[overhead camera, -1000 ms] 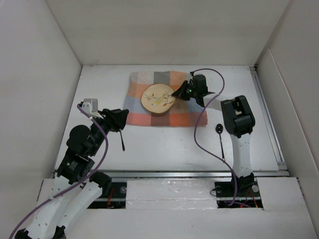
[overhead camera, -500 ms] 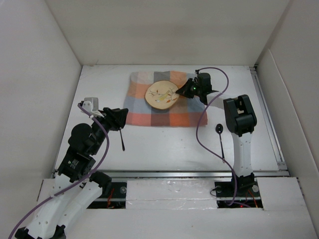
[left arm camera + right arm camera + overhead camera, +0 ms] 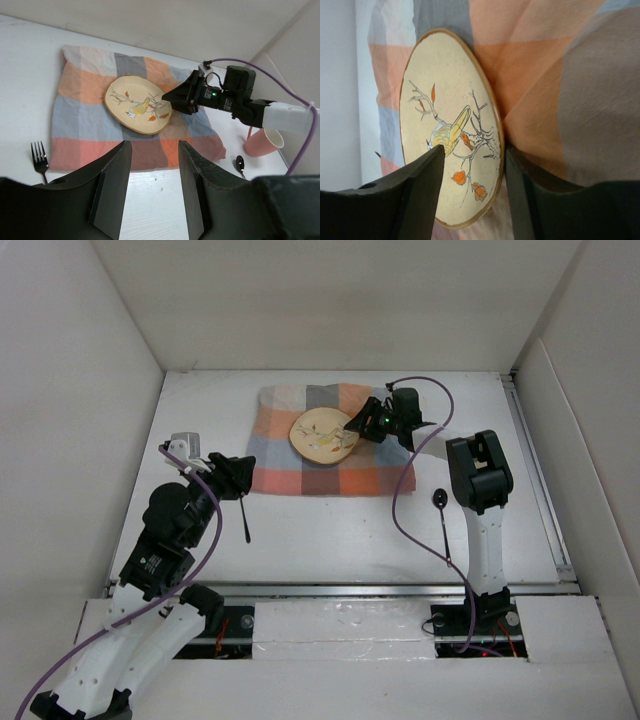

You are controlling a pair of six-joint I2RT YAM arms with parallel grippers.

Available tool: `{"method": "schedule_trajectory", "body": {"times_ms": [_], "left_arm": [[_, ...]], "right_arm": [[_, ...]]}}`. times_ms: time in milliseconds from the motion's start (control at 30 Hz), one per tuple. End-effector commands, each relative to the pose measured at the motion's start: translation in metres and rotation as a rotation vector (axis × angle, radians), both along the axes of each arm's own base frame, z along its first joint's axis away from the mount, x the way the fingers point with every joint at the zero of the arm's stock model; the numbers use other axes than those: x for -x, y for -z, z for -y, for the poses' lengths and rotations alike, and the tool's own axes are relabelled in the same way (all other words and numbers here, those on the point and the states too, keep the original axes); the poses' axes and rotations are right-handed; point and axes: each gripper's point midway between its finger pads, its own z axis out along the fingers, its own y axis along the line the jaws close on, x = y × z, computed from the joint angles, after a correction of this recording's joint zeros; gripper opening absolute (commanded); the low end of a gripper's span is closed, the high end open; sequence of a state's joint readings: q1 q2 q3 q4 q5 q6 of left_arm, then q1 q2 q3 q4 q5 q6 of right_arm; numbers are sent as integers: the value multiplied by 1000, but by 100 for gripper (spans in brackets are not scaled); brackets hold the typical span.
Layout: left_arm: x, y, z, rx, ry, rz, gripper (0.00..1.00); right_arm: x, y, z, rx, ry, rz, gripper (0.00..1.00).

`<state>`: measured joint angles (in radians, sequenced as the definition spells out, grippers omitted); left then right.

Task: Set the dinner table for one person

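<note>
Though at plate [image 3: 445, 105], right gripper [image 3: 472, 156] agape

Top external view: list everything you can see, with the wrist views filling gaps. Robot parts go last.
Dinner table: one, matte white, under everything.
Checked cloth: one, orange, grey and pink, far middle of the table.
Plate: one, cream with a painted bird, lying on the cloth.
Fork: one, dark, on bare table by the cloth's near left corner.
Spoon: one, dark, on bare table right of the cloth.
Cup: one, pink, right of the cloth, beyond the spoon.
Left gripper: one, black, open and empty, near the fork.
Right gripper: one, black, open, a finger on either side of the plate's right rim.
</note>
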<state>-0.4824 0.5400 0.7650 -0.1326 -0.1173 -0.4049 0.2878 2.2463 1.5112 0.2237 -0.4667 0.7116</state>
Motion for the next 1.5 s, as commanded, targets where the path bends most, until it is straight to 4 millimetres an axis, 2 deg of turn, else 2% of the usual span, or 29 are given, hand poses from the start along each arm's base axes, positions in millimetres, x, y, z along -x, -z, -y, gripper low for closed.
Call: {"method": "schedule_trajectory", "body": {"times_ms": [0,33,67,133,167,233,267,300,333,367,400,433,467,500,533,567,600,633,667,700,733,800,833,867,967,1067,1233,1400,1467], "left_arm": [[-6,-4,-7,-9,-49,1,39],[-10,0,-8,-22,-61,-13,39],[-13,1,-11,-34,-85,-21,39],[-19,13,-11,-66,-98,-72,36],[-21,13,-13,-78,-111,-81,34],[-28,30,-14,-106,-133,-149,20],[-30,32,-14,-118,-138,-166,16],[-29,45,-17,-142,-153,-220,6],[-34,57,-20,-168,-175,-263,0],[-36,67,-24,-196,-191,-292,0],[-38,81,-36,-226,-232,-343,0],[-43,98,-45,-262,-263,-396,0],[-44,118,-50,-292,-267,-442,0],[-46,129,-56,-314,-282,-471,0],[-49,146,-58,-309,-265,-544,4],[-51,151,-58,-309,-252,-567,13],[-54,160,-60,-313,-256,-592,27],[-58,177,-67,-303,-257,-658,29],[-61,185,-67,-298,-234,-680,30],[-63,194,-64,-305,-221,-706,30],[-62,216,-63,-310,-201,-792,29],[-63,235,-62,-315,-185,-863,28],[-65,242,-63,-296,-175,-881,28],[-65,246,-63,-298,-174,-893,28],[-68,257,-63,-313,-169,-927,30],[-66,270,-57,-299,-137,-968,30],[-70,285,-68,-332,-205,-1015,29],[-72,299,-79,-375,-268,-1059,20],[-73,306,-82,-392,-283,-1084,5]], "right_arm": [[0,-45,-3,-38,-43,100,61],[1,-49,-1,-18,-43,115,67],[1,-66,2,-6,-37,147,68],[2,-79,11,57,-23,175,69],[3,-101,14,75,-17,217,69],[6,-116,26,150,-2,244,70],[8,-124,30,175,5,260,70],[15,-135,43,208,32,262,70],[21,-138,47,234,24,276,70],[28,-141,51,246,26,281,70],[37,-160,55,245,39,322,70],[51,-144,60,260,34,291,68],[60,-143,64,263,39,292,61],[65,-152,65,249,49,341,53],[86,-152,71,242,53,345,15],[97,-154,69,233,48,354,0],[104,-159,71,222,52,381,0],[119,-178,69,198,52,422,0],[133,-169,68,200,39,411,0],[140,-177,68,195,51,437,0],[147,-183,69,193,59,456,3],[164,-201,75,191,74,504,5],[176,-218,79,191,73,545,8],[176,-219,80,192,75,545,8],[182,-241,91,189,102,604,11],[186,-249,88,183,77,624,12],[187,-260,90,165,66,654,12],[190,-283,94,160,77,704,14],[187,-290,106,183,115,710,14]]}}
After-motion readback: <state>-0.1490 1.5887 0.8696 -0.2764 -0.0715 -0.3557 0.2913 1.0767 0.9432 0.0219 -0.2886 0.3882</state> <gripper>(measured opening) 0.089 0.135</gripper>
